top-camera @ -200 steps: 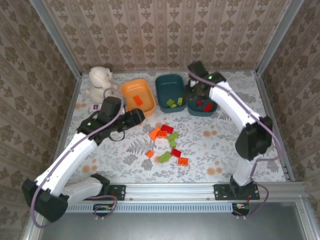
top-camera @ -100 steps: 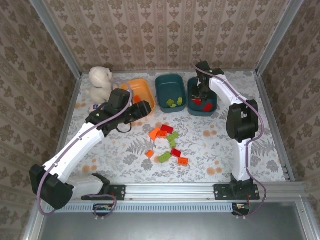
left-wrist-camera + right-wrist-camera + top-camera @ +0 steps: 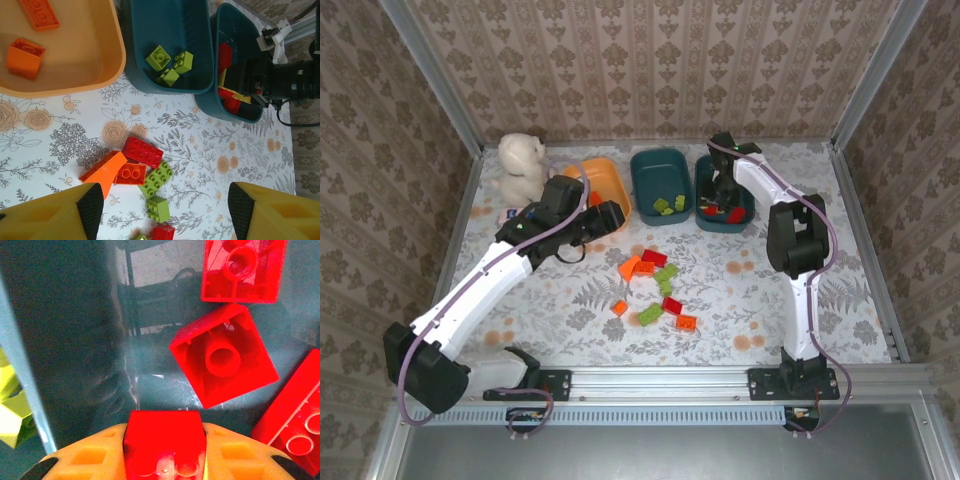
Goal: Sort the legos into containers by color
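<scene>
Patterned wallpaper (image 3: 650, 70) rings a floral counter (image 3: 560, 300) where the sort looks about half done: two orange legos (image 3: 22, 57) in the orange tub (image 3: 116, 55), three green in the middle tub (image 3: 145, 30), several red in the right tub (image 3: 725, 228), and a pile (image 3: 655, 285) of some ten mixed ones loose mid-counter, pointing every which way. The right end effector (image 3: 165, 460) sits low in the right tub pinching a red brick (image 3: 165, 432) seen end-on, so I cannot tell its long axis. The left end effector (image 3: 165, 200), spread and empty, hovers by the orange tub's near edge.
</scene>
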`<state>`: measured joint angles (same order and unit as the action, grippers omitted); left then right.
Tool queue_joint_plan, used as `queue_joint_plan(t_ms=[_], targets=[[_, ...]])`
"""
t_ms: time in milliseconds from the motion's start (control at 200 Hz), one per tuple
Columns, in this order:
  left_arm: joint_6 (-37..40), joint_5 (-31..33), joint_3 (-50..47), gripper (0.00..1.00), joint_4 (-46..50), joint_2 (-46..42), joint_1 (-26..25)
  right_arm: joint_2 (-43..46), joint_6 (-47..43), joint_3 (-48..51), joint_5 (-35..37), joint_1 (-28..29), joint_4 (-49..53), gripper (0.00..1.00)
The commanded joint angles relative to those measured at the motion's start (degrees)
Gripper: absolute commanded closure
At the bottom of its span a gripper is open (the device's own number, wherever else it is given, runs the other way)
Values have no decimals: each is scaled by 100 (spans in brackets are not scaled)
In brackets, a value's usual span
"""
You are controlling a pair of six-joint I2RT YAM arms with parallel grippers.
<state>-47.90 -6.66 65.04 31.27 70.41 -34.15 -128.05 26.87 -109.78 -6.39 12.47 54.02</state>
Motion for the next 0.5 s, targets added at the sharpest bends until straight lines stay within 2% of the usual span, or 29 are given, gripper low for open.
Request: queue_joint_plan(t_ms=[0,60,290,395,495], targets=[[218,58,221,30,197,-98,-55,-271,108,-157,-121,-38,179,66],[291,44,265,30,276,-89,-64,-299,108,-173,-103,-36,179,63],[739,-106,453,30,567,89,-226,-133,-14,-402,-56,-30,304,44],[1022,-302,497,30,642,225,-356,208,-94,-472,49,2,381,42],[1613,-693,582,30,709,461,-585,741,-144,-402,149,77,434,42]])
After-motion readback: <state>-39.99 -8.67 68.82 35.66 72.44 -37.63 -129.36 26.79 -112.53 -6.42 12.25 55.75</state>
